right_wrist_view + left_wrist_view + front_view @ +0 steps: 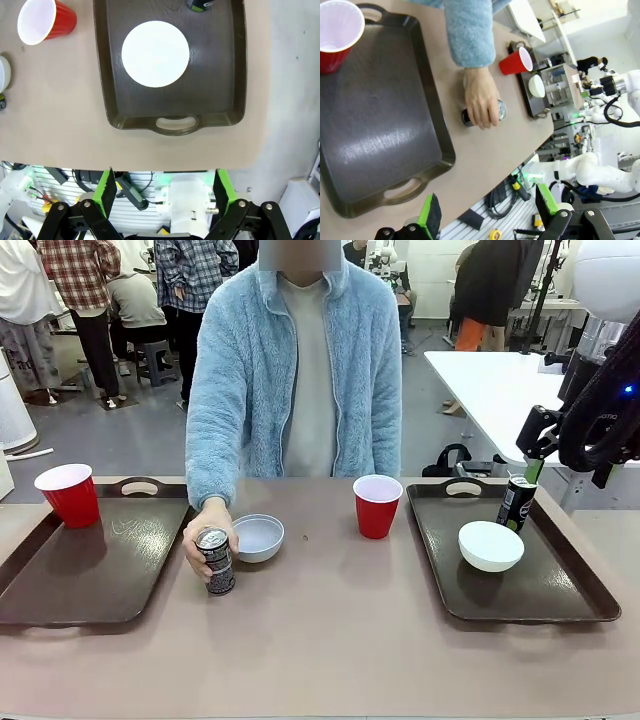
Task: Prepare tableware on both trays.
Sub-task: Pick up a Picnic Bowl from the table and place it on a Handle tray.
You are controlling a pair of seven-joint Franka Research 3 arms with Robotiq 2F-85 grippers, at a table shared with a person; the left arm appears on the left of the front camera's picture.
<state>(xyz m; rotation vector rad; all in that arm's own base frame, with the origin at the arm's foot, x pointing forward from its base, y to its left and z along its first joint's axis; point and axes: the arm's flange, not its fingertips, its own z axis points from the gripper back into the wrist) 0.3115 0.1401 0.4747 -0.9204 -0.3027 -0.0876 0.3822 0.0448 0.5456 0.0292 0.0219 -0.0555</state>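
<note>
Now the person's hand (203,533) is gripping the grey can (216,562) beside the left tray (100,570), likely needing a lift inside, while left gripper (487,207) and right gripper (164,192) are gaping empty.

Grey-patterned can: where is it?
Front view: the can stands on the table left of centre, in the person's hand, between the left tray and a white bowl.

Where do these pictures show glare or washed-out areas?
Front view: a pale sheen on the left tray, otherwise evenly lit and sharp. Left wrist view: a broad glossy streak across that tray, and the top-right corner is washed out. Right wrist view: the white bowl reads as a flat, featureless disc.
</note>
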